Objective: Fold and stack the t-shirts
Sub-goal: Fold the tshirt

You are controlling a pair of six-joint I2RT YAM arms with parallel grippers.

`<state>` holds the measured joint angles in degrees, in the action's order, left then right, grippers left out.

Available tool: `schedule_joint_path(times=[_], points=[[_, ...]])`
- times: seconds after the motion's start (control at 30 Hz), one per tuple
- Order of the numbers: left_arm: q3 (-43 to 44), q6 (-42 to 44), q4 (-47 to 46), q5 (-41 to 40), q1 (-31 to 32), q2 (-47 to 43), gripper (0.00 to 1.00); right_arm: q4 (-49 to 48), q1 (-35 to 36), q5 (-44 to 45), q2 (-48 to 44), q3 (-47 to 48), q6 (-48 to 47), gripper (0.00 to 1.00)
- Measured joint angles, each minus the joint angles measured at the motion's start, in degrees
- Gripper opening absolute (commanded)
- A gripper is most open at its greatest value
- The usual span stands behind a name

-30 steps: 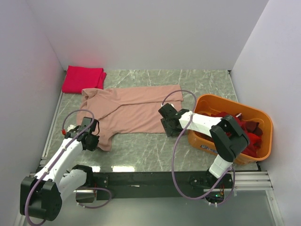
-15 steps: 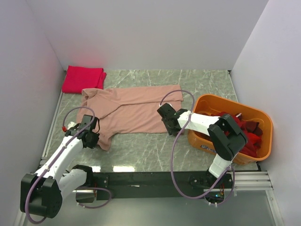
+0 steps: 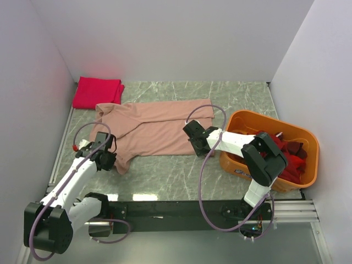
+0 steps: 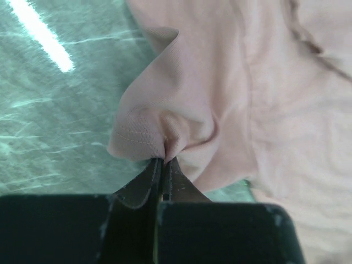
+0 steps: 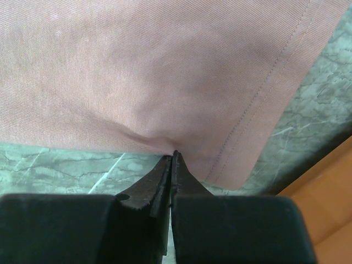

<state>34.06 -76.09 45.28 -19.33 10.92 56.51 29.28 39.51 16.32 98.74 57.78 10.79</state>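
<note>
**A:** Where do we have the dusty-pink t-shirt point(image 3: 157, 126)?

**B:** We have it spread across the marble table point(image 3: 231, 93). In the overhead view its length runs from 9 o'clock to 3 o'clock, with the sleeve end toward 9.

**A:** What do we see at our left gripper point(image 3: 106, 160)?

**B:** Its fingers are pinched together on the shirt's 7 o'clock corner. In our left wrist view the cloth bunches into a puckered fold right at the tips, and a stitched hem shows at 9 o'clock of that fold.

**A:** And our right gripper point(image 3: 194, 144)?

**B:** That one is clamped on the same shirt too, on the near edge close to the 5 o'clock corner. In our right wrist view the fabric dimples at the tips. The stitched hem runs off toward 1 o'clock, and the corner itself lies flat on the marble.

**A:** Where are the other shirts?

**B:** The bright crimson-pink one point(image 3: 98, 92) sits folded at the table's 10 o'clock corner, just beside the pink shirt. The dark red ones point(image 3: 286, 151) are heaped in the orange tub point(image 3: 246, 117) at 3 o'clock, and our right arm's elbow is above them.
</note>
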Motion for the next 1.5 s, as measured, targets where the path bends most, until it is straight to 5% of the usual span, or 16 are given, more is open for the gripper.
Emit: schedule_joint_path(times=[0.8,1.5], points=[[23.7,-0.1,1.2,-4.5,0.0,15.3,0.01,12.5,-2.0,-0.6,1.0,20.3,0.3,0.00],[46.8,1.6,2.9,-15.3,-3.1,39.9,0.02,18.3,-11.6,-6.4,16.0,42.0,-4.4,0.02]])
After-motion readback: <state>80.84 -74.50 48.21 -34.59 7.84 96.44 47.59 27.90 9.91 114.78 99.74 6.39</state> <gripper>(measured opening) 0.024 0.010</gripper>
